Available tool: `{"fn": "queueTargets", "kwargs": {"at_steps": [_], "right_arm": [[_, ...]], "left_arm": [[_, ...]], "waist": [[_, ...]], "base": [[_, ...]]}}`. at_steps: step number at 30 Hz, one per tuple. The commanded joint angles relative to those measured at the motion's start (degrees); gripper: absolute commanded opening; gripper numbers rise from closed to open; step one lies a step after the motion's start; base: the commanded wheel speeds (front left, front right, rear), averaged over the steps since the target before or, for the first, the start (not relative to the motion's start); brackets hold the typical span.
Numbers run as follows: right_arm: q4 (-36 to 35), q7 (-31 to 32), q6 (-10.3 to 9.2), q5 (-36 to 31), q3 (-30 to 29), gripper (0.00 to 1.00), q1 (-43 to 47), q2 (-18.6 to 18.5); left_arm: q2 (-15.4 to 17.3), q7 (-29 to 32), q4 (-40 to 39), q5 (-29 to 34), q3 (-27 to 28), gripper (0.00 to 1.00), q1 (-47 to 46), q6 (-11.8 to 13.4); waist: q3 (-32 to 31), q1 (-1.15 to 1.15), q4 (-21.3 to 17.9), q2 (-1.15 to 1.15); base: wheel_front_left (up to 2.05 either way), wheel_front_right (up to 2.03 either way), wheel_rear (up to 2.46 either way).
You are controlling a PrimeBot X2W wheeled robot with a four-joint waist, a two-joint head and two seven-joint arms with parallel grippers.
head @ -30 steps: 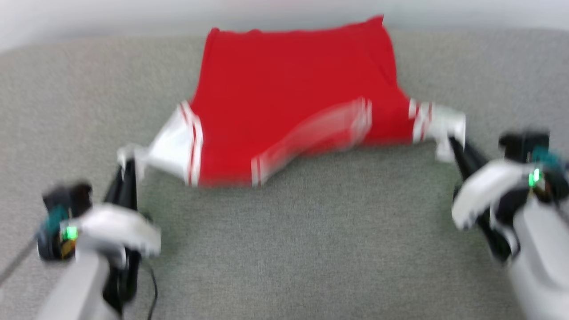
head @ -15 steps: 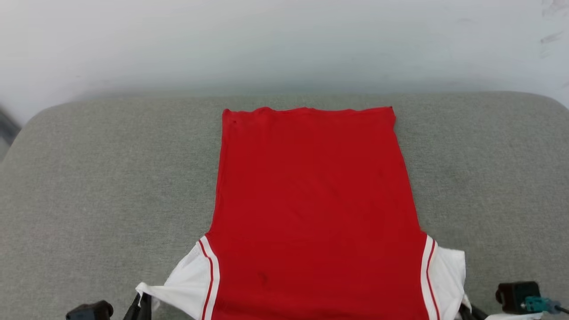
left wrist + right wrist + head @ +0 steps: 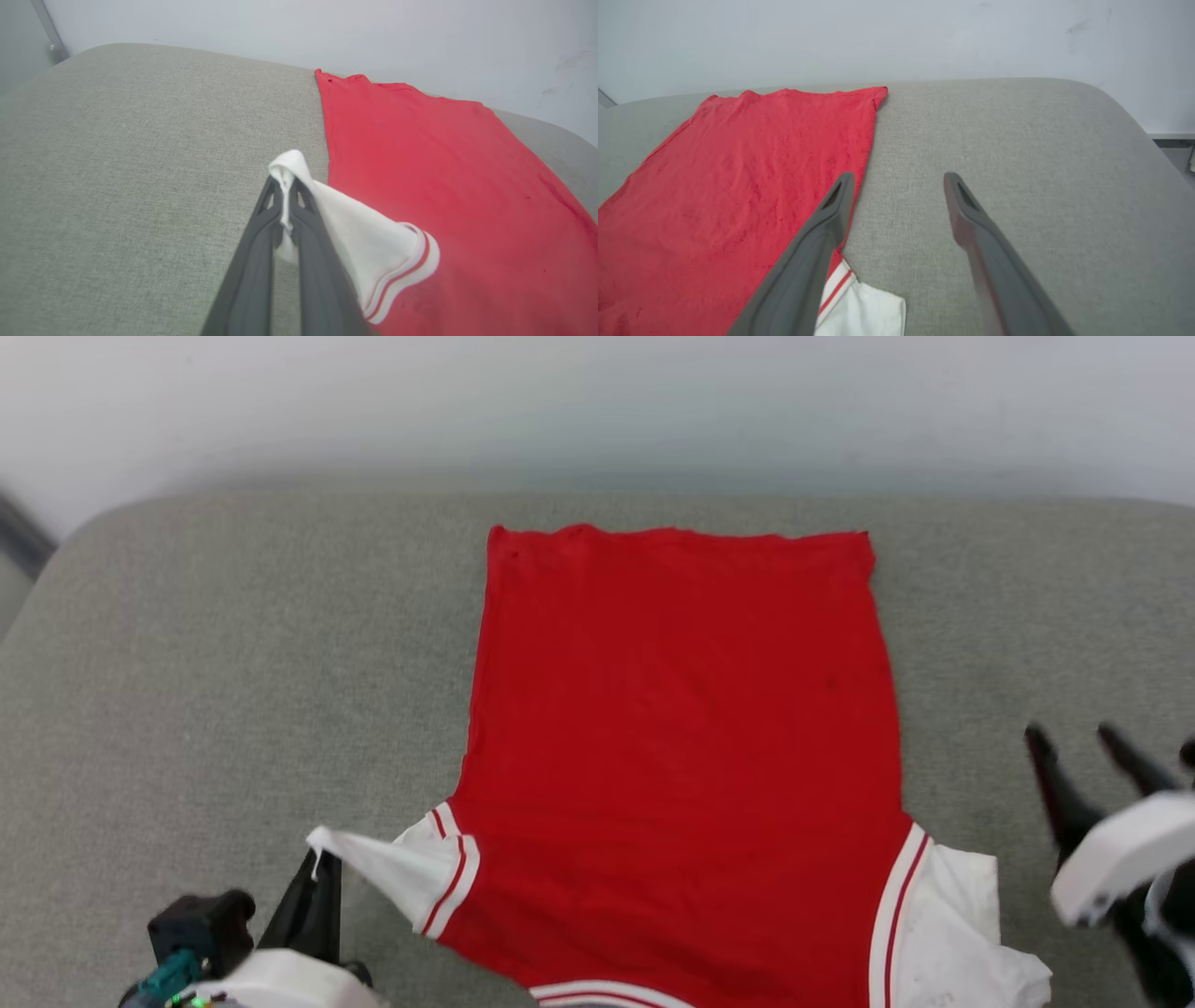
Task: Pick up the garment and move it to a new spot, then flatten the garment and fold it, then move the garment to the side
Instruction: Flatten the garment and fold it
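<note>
Our left hand (image 3: 282,184) pinched the white sleeve (image 3: 355,224) of the red shirt (image 3: 681,747). Our right hand (image 3: 1072,735) was open, just beside it. The shirt lay flat between them on the couch (image 3: 233,663); folding was left.

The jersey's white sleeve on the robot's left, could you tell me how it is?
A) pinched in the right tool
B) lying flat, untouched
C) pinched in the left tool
C: the left tool is shut on the sleeve, lifting its tip; the right tool stands open.

Red jersey (image 3: 681,747) spread flat (sleeve lifted).
</note>
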Motion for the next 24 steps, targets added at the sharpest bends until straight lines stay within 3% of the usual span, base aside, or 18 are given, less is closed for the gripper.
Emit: {"fn": "queueTargets", "kwargs": {"at_steps": [1, 6, 15, 24], "right_arm": [[2.5, -0.1, -0.02, 1.3, -1.3, 1.0, -6.0, -1.1], [11.4, 2.5, -0.02, 4.2, -4.2, 1.0, -21.3, -2.8], [27.5, 19.4, -0.02, 4.9, -1.4, 1.0, -47.9, -9.1], [36.8, 31.5, -0.02, 0.6, -2.5, 1.0, -61.1, -8.8]], "left_arm": [[0.2, -0.6, -0.9, 0.9, 0.2, 0.0, -1.9, 0.0], [-0.6, -1.4, -4.2, 2.6, -0.6, 0.0, -6.5, -0.1], [-3.2, -3.5, -6.1, 5.3, -3.1, 0.0, -15.6, -3.5], [-5.9, -5.3, -3.7, 6.5, -4.7, 0.0, -22.6, -7.4]], "waist": [[3.0, 0.01, 1.1, 0.0], [10.1, 0.01, 4.2, 0.0], [23.3, 0.01, 10.0, 0.0], [30.5, 0.01, 13.6, 0.0]], "base": [[0.0, 0.0, 0.0], [0.0, 0.0, 0.0], [0.0, 0.0, 0.0], [0.0, 0.0, 0.0]]}}
